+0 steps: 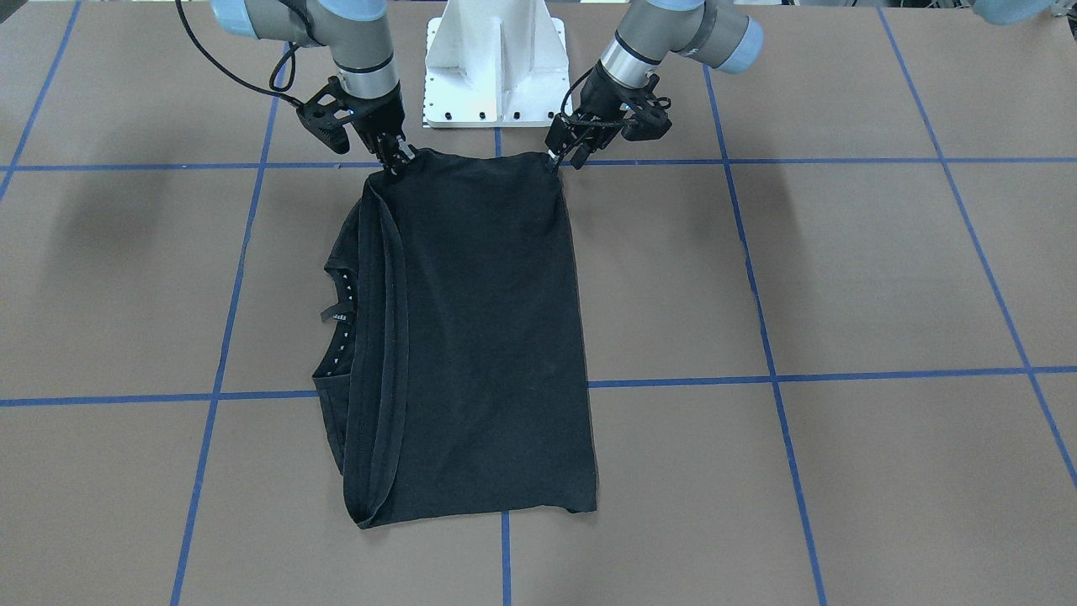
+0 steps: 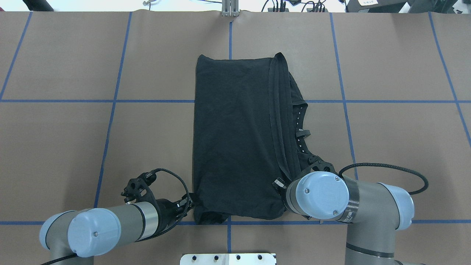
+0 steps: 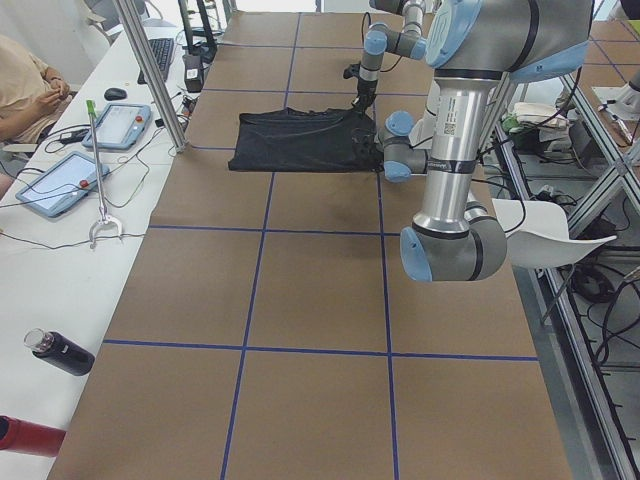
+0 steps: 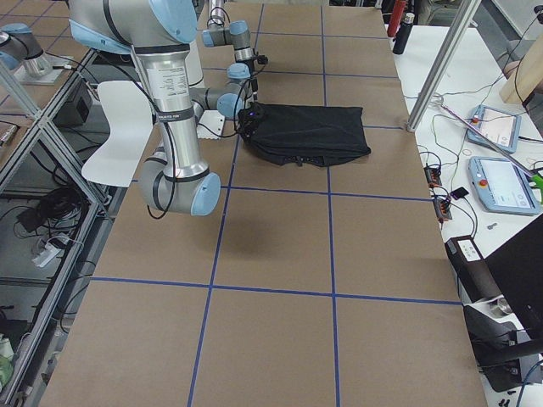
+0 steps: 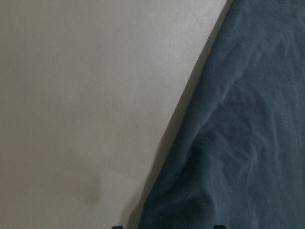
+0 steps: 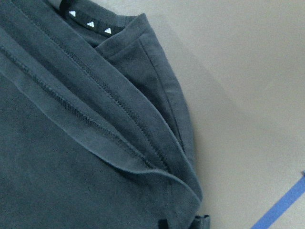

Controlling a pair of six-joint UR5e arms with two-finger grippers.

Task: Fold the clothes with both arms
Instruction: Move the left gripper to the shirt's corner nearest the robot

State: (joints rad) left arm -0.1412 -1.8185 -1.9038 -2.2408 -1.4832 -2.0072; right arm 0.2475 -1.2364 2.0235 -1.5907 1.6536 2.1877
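The black T-shirt (image 1: 488, 337) lay folded into a matte rectangle, stitched hems (image 1: 384, 337) layered; at its corners nearest the white base mount (image 1: 496, 59), left gripper (image 1: 557, 158) looked spread, right gripper (image 1: 394, 158) unclear

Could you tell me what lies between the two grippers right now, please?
The black T-shirt does: its robot-side edge runs from the right gripper to the left gripper, one at each corner, seen best in the front-facing view.

A robotics lab: grid-taped table (image 3: 320, 290), teach pendants (image 4: 509, 184), aluminium framing (image 4: 441, 64).
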